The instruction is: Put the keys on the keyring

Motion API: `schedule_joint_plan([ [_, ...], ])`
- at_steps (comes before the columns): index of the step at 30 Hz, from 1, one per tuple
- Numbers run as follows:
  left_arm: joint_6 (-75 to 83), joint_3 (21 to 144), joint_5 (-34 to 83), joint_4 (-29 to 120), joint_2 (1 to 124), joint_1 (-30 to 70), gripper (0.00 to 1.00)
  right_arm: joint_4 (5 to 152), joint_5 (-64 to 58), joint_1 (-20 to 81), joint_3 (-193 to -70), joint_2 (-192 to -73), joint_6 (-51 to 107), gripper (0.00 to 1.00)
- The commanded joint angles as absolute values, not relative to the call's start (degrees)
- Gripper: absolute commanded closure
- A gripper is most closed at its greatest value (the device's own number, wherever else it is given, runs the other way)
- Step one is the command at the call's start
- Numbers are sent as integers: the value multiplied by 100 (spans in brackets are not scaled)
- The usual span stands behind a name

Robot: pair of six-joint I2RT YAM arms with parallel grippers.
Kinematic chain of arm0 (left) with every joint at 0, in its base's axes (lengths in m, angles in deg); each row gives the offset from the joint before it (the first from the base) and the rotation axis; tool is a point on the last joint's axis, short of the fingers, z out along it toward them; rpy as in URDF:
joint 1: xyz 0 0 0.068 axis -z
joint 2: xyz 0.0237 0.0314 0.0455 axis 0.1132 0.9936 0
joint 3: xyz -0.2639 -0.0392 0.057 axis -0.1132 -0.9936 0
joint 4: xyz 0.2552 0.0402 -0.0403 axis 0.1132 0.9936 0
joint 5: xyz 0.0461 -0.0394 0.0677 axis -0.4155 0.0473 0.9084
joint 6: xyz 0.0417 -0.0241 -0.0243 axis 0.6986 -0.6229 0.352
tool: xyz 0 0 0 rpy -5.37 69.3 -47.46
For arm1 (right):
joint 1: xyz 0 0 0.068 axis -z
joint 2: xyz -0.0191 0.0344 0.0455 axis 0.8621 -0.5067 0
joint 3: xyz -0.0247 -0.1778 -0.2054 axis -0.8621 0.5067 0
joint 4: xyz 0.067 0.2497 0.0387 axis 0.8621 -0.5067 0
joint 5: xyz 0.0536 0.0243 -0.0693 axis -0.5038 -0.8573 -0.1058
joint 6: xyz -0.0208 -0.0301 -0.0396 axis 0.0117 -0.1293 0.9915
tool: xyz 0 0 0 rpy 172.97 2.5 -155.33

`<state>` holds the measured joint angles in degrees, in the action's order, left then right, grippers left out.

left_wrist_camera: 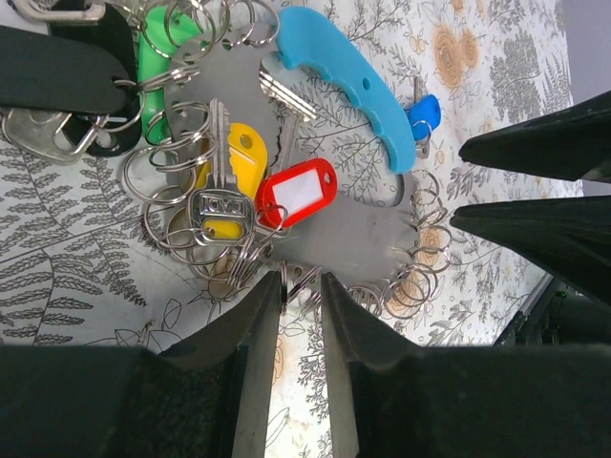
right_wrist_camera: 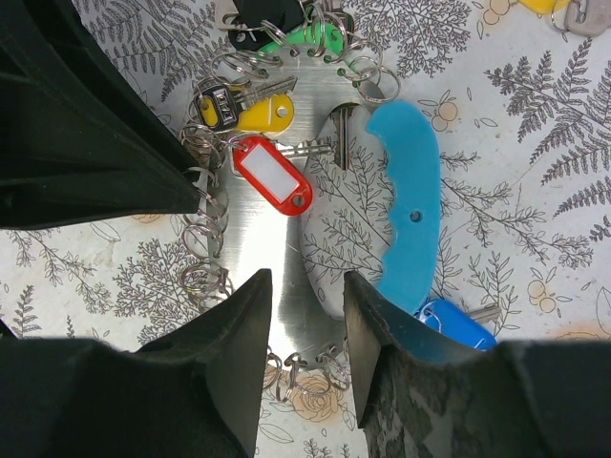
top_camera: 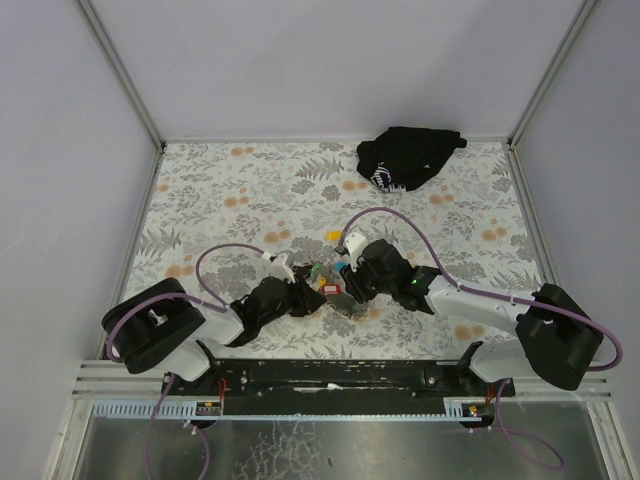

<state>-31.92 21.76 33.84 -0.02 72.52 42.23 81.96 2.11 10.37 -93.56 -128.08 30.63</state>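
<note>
A steel plate (left_wrist_camera: pixel 353 229) with a light-blue handle (left_wrist_camera: pixel 348 86) lies on the floral cloth, with several split keyrings (left_wrist_camera: pixel 415 277) along its edge. A silver key (left_wrist_camera: pixel 220 191) with a yellow tag, a red tag (left_wrist_camera: pixel 296 191), a green tag (left_wrist_camera: pixel 162 52) and a blue-tagged key (left_wrist_camera: pixel 425 110) lie on or by it. My left gripper (left_wrist_camera: pixel 304 286) is nearly closed, with a ring (left_wrist_camera: pixel 305 282) at the plate's edge between its tips. My right gripper (right_wrist_camera: pixel 304 286) is open over the plate's (right_wrist_camera: pixel 258 239) other end, beside the blue-tagged key (right_wrist_camera: pixel 458 324). In the top view both grippers (top_camera: pixel 308 296) (top_camera: pixel 348 284) meet at the cluster.
A black cloth bundle (top_camera: pixel 408 157) lies at the far right of the table. A loose yellow tag (top_camera: pixel 333 236) lies just beyond the cluster. Grey walls close in the table on three sides.
</note>
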Motion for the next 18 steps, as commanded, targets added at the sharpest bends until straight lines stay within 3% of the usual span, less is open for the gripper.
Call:
schedule_joint_plan([
  [1,-3122,2252,3617,-131,7055,4257,79,8416,181,999,-9368,-12744,3042,57],
  [8,-3060,2241,3612,-10,6918,4259,86,8401,132,1002,-9388,-12782,3035,57],
  [18,-3060,2429,3559,150,7336,4256,87,8392,99,1000,-9388,-12791,3031,57],
])
